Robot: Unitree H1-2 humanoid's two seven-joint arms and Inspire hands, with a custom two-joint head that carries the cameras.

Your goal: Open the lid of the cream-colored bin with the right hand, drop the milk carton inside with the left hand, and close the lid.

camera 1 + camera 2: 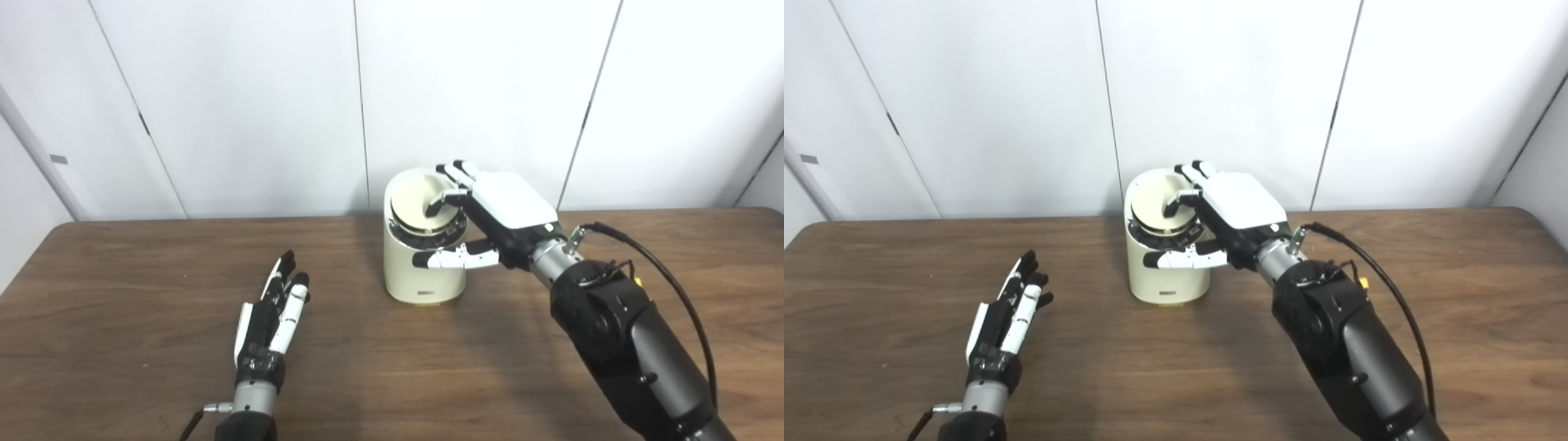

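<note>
- The cream-colored bin (pixel 422 269) stands upright toward the back of the brown worktop (pixel 392 367), near the white wall panels (pixel 245 92).
- Its round lid (pixel 422 205) sits in the top opening, tilted, with the far edge higher than the near edge and a dark ring showing under the near side.
- The right hand (pixel 490 214) is at the bin's top from the right side: fingertips (pixel 436 207) rest on the lid, and the thumb lies across the front of the bin's upper wall. It touches the lid with spread fingers but does not grip it.
- The left hand (pixel 1007 318) rests near the worktop, well left of the bin, fingers straight and apart, holding nothing.
- No milk carton shows in either view.
</note>
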